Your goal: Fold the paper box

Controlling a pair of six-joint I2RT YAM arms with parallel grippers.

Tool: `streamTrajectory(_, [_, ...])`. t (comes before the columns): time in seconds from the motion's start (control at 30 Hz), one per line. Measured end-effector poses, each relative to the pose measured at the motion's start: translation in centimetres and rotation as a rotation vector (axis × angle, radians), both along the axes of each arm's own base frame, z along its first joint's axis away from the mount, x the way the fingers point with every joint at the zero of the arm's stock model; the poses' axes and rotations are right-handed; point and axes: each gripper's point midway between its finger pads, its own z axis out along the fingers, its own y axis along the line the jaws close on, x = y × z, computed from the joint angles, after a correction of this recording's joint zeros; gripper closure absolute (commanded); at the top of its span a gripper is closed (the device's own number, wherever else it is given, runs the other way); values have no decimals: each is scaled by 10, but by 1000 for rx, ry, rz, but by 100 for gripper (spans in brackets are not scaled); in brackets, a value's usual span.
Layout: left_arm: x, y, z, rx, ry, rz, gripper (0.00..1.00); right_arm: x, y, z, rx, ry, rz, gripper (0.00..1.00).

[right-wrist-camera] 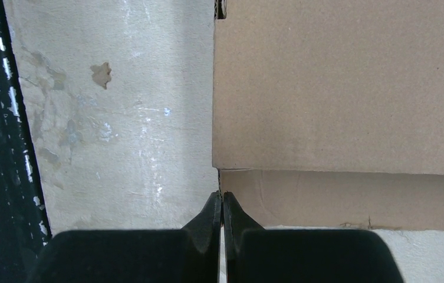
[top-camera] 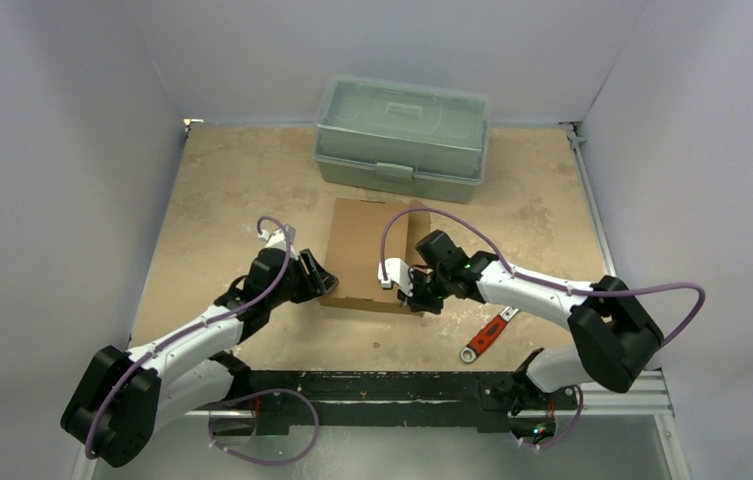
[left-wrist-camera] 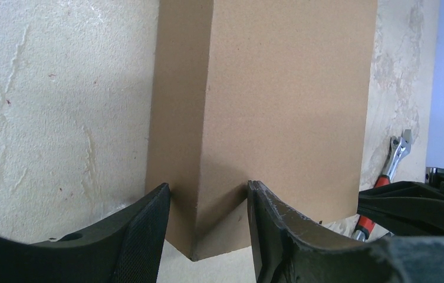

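Note:
The paper box (top-camera: 372,250) lies as a partly folded brown cardboard shape in the middle of the table. My left gripper (top-camera: 320,276) is at its near-left corner. In the left wrist view that corner of the box (left-wrist-camera: 284,106) sits between the jaws of the left gripper (left-wrist-camera: 207,194), with a fingertip pressed on each face. My right gripper (top-camera: 410,296) is at the near-right corner. In the right wrist view the right gripper (right-wrist-camera: 222,197) is shut, its tips touching the end edge of the box's (right-wrist-camera: 337,88) lower side wall.
A grey-green plastic toolbox (top-camera: 402,135) stands just behind the box. A red-handled wrench (top-camera: 487,335) lies on the table to the near right, and also shows in the left wrist view (left-wrist-camera: 384,177). A black rail (top-camera: 382,385) runs along the near edge.

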Motion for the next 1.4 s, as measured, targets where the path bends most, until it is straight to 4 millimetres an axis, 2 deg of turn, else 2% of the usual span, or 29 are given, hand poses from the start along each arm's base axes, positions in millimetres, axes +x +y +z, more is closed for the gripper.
streamTrajectory(1.4, [7, -6, 1, -7, 8, -15, 52, 12, -7, 3, -74, -96, -29, 100])
